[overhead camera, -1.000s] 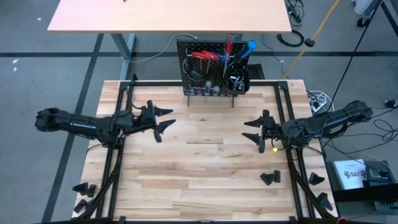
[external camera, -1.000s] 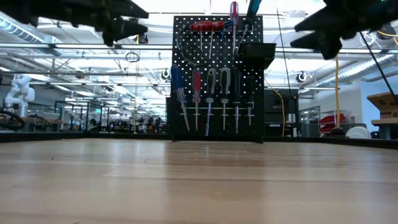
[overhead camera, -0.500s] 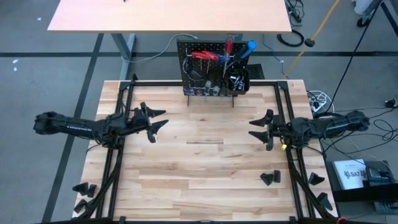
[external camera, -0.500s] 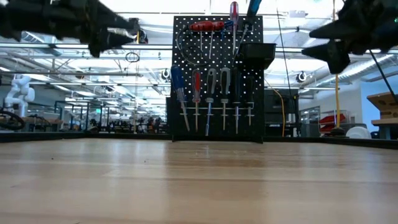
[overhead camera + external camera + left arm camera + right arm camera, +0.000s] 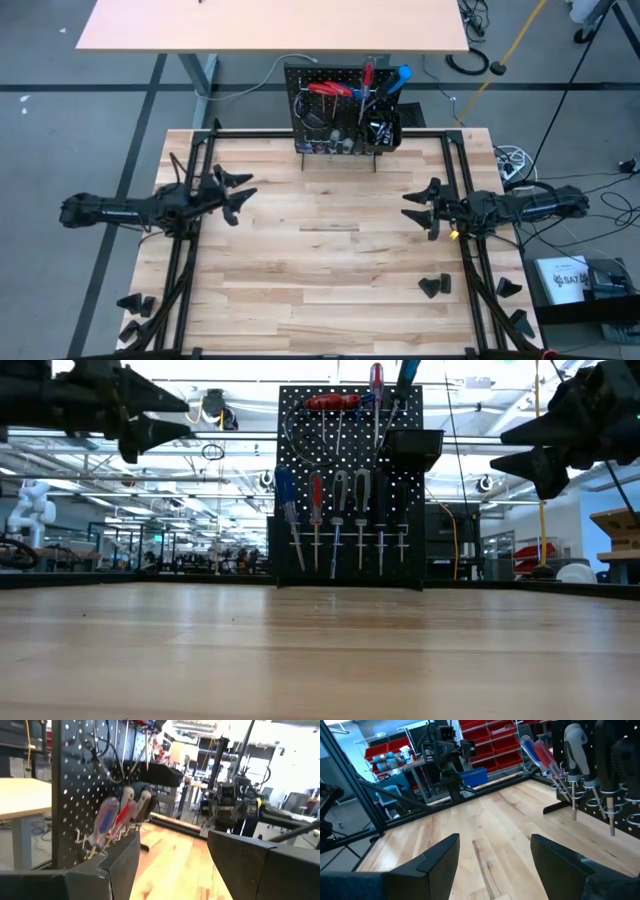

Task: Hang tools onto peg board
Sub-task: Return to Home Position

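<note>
Wooden table point(image 5: 320, 270) — peg board point(image 5: 300, 120) upright at far edge.

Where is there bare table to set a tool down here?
The middle of the table is bare, bordered by the peg board at the far edge, the left gripper and the right gripper, both open. Crowded: black blocks at the near left corner and others near right.

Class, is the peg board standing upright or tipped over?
Upright: the peg board stands vertical on the table, screwdrivers hanging straight down its face.
</note>
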{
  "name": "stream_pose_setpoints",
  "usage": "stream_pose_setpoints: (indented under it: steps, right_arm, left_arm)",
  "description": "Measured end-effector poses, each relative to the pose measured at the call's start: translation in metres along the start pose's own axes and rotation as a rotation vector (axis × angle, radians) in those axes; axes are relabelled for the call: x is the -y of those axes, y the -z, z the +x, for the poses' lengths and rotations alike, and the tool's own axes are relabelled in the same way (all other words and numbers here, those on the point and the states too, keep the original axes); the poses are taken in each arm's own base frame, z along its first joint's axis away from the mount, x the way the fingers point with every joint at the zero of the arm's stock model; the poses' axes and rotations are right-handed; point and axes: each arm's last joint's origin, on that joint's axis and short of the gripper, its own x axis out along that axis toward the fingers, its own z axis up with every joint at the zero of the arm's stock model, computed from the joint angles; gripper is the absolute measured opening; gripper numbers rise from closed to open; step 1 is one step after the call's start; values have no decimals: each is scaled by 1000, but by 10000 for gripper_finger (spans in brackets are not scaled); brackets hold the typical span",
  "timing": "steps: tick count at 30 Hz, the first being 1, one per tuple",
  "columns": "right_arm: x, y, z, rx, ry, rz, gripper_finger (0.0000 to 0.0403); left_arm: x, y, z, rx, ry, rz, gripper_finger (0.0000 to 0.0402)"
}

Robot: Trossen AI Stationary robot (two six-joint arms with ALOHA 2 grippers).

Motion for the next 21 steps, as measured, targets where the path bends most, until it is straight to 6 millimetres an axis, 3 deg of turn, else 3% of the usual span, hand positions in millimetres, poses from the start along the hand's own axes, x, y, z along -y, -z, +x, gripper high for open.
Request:
stream_pose_setpoints:
  steps: [8,15,21]
  right_arm:
    - [4,1,-4,-6,21,-14,238]
    - [8,15,-1,-24,27,2,238]
    - [8,15,-1,-20,21,-2,238]
  left_arm:
    - [-5,0,-16,-1,1,-28,239]
    - [-9,23,-17,-7,1,-42,239]
    - [-9,25,-18,-19,35,-34,239]
